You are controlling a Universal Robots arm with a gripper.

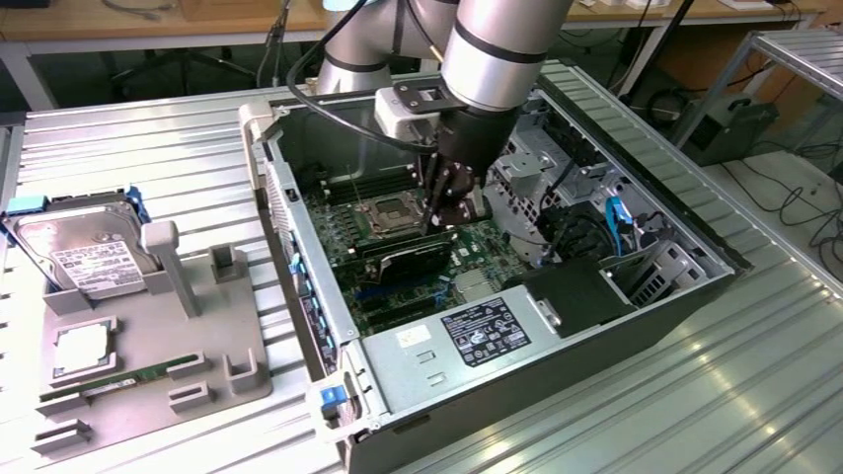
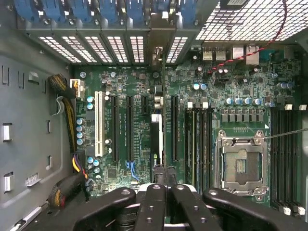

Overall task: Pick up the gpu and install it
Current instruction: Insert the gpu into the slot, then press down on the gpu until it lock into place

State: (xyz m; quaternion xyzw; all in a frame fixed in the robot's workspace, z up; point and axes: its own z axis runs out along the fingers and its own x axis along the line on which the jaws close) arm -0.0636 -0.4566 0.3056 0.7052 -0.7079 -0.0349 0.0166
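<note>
The grey-sleeved robot arm reaches down into the open black-and-silver computer case (image 1: 685, 259), which lies on its side on the slatted metal bench (image 1: 158, 148) so that the green motherboard (image 2: 130, 86) faces upward and a card can be pressed straight down into it; the black-fingered gripper (image 1: 452, 202) hangs just above the board, between the silver processor socket (image 1: 390, 214) and the grey drive cage (image 1: 527, 168).

The fingers are drawn fully together, and in the wrist view the gripper (image 2: 162, 192) pinches the upper edge of the gpu (image 2: 156, 139), a slim flat black expansion card seen edge-on here (hence little more than a thin dark strip with a pale band); the grip at the end away from the bracket seems chosen to keep the card upright and square to the slot.

The card stands on edge among the long black expansion slots (image 2: 115, 125), its far end lined up with the row of blue-latched bracket openings (image 2: 120, 48) in the case wall, where its metal bracket belongs; in the exterior view the gpu (image 1: 411, 259) sits low on the board beneath the fingers; whether it is fully seated I cannot tell.

Outside the case, the grey moulded parts holder (image 1: 231, 370) carries the silver hard drive with a white label (image 1: 82, 259) and a narrow green RAM stick (image 1: 118, 380), untouched.
</note>
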